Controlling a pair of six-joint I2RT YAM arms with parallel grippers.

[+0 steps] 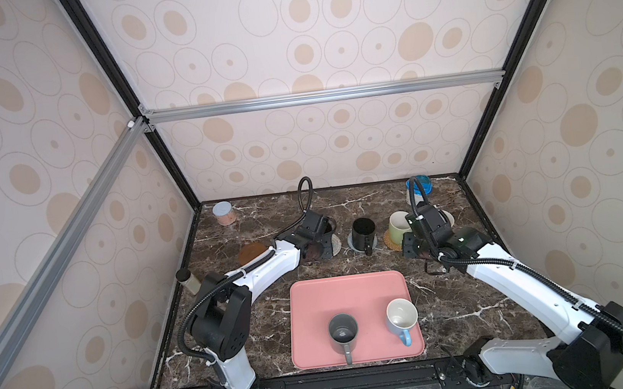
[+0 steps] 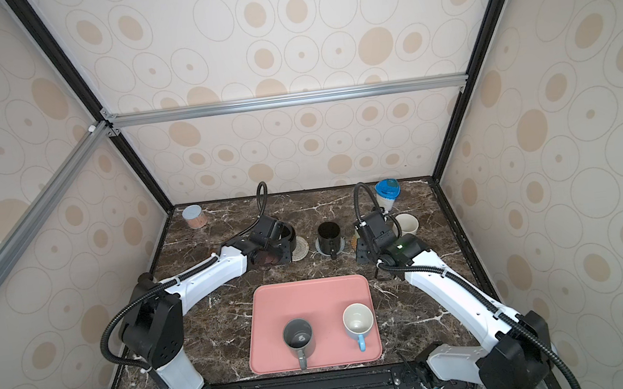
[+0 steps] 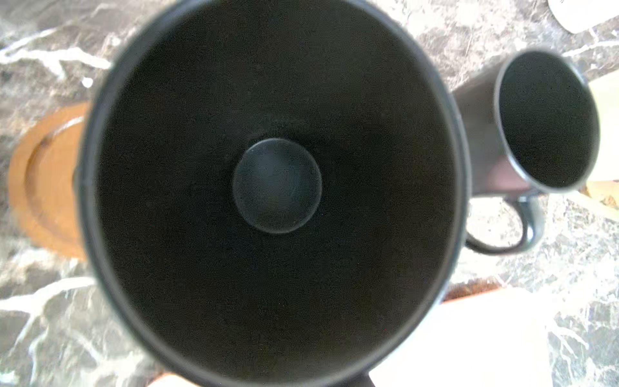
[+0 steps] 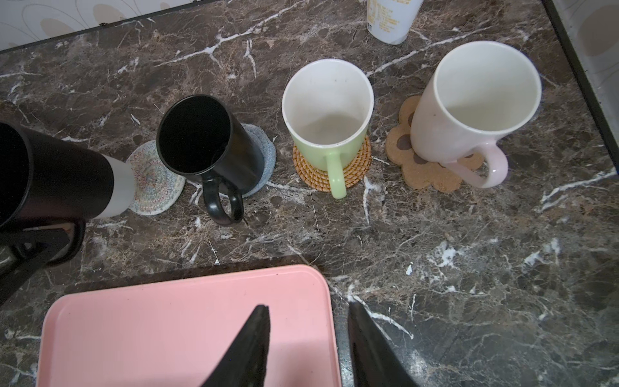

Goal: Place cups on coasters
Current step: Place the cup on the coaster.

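**A:** Where is the cup that's being handled?

**B:** A black ceramic mug with a pale lower band (image 4: 60,174) is held by the left gripper (image 4: 43,241), whose jaws are clamped tight on the handle. The mug's base is at the edge of a whitish woven round coaster (image 4: 157,187), and I can't tell whether it touches. A brown wooden disc coaster (image 1: 250,252) lies just beside it.

**A:** And the other cups?

**B:** They stand along the same row on the dark marble tabletop (image 4: 469,268). A second black mug (image 4: 207,144) is on a blue-grey woven coaster (image 4: 264,157). A light green mug (image 4: 326,110) is on a tan rattan coaster (image 4: 308,171). A white-pink mug (image 4: 469,107) is on a brown paw-shaped coaster (image 4: 402,144). Nearer the front, a grey mug (image 1: 343,333) and a white mug with a light blue outside (image 1: 400,317) stand upright on a large pink rectangular tray (image 1: 349,291).

**A:** What about the other arm?

**B:** The right gripper (image 4: 308,348) hangs above the tray's far corner. Its two black fingers are apart, with nothing between them.
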